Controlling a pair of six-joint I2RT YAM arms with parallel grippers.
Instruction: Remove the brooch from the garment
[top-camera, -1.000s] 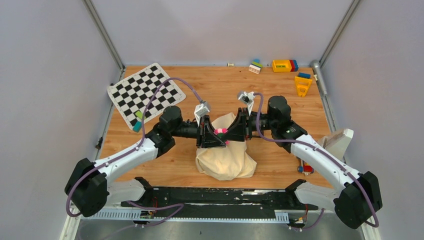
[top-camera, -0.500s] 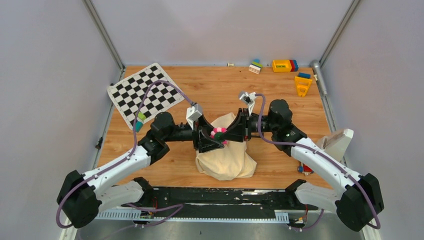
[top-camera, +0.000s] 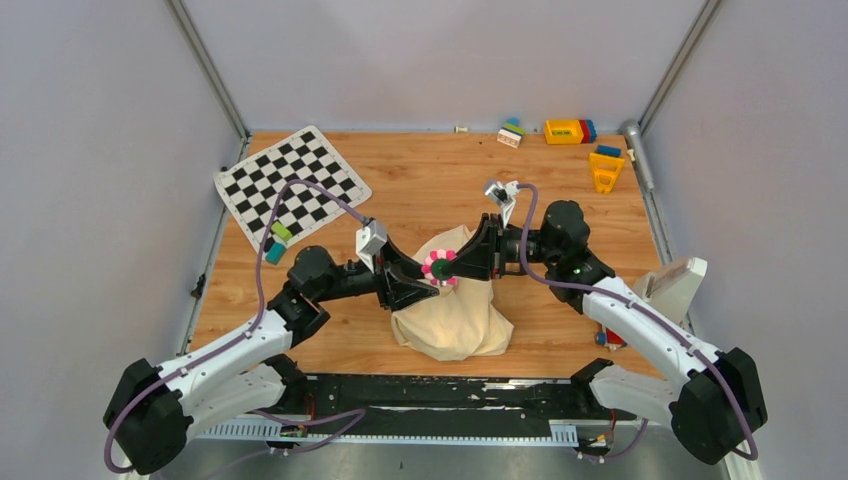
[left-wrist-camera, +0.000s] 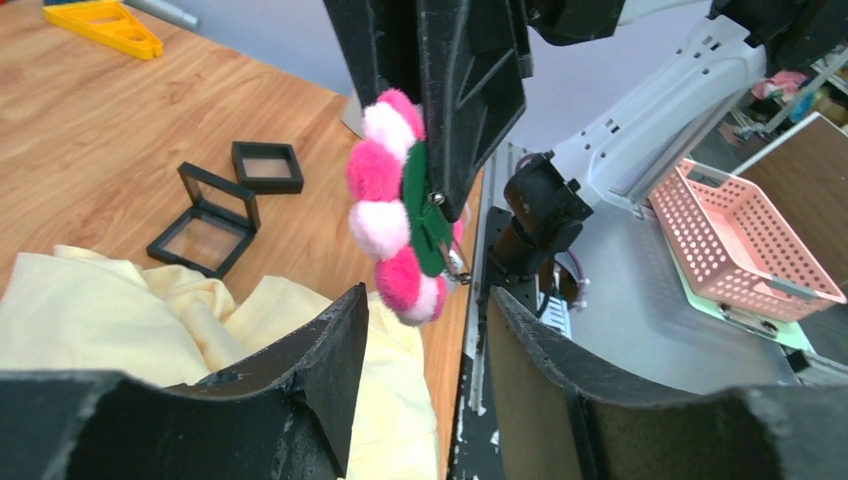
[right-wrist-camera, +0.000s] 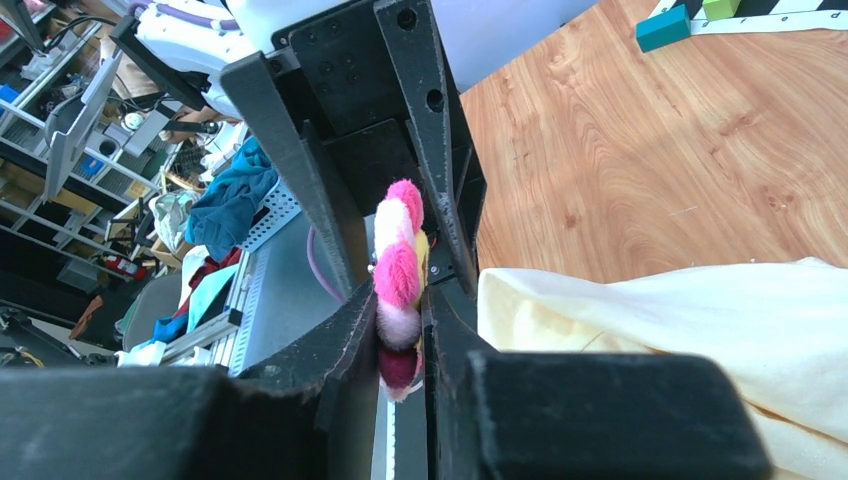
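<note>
The brooch (top-camera: 437, 268), a small flower of pink and white pompoms with a green back, is clamped between the fingers of my right gripper (top-camera: 447, 267). In the right wrist view the brooch (right-wrist-camera: 397, 268) sits edge-on between the shut jaws of the right gripper (right-wrist-camera: 402, 335). The cream garment (top-camera: 455, 318) lies crumpled on the table just below. In the left wrist view the brooch (left-wrist-camera: 395, 215) hangs clear above the garment (left-wrist-camera: 140, 320), its pin showing. My left gripper (left-wrist-camera: 425, 325) is open and empty, just short of the brooch; in the top view it (top-camera: 420, 288) lies left of it.
A checkerboard mat (top-camera: 290, 185) lies at the back left, with a teal block (top-camera: 274, 252) at its edge. Toy blocks (top-camera: 570, 130) and a yellow triangle piece (top-camera: 605, 170) sit at the back right. Two small black square frames (left-wrist-camera: 205, 220) lie near the garment.
My left arm has drawn back a little to the left, still close to the brooch, its jaws now open and empty. The right gripper keeps hold of the brooch.
</note>
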